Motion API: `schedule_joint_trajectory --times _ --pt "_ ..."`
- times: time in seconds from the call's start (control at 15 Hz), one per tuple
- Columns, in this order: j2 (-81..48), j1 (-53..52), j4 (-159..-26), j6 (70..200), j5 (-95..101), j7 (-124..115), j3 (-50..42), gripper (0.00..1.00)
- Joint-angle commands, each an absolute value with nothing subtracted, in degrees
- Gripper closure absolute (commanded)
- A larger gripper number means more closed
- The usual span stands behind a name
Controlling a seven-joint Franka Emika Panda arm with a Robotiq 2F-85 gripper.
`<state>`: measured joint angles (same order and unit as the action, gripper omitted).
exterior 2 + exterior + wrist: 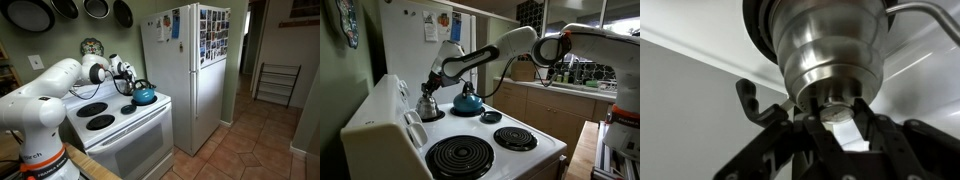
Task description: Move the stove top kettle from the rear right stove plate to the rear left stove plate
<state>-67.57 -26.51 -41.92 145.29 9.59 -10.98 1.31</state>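
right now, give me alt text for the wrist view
A shiny steel kettle fills the frame close up, its narrow end just above the gripper, whose dark fingers rise from the bottom edge. A black curved part shows at left.

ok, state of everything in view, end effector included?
Shiny stainless-steel stove top kettle: upright, lid on.
Teal blue kettle: upright on white stove.
Two black coil burners: bare, not glowing.
End effector: fingers flank steel kettle's knob, grip unclear.
White fridge: doors shut.
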Motion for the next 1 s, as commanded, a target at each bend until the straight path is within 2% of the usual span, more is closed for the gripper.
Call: schedule_joint_trajectory --times 0.0,0.93 --pt "-67.5 -27.0 -41.5 142.3 9.4 -11.4 1.3 0.86" --pt "-66.1 -26.9 -39.8 140.1 9.7 -11.9 0.7 0.86"
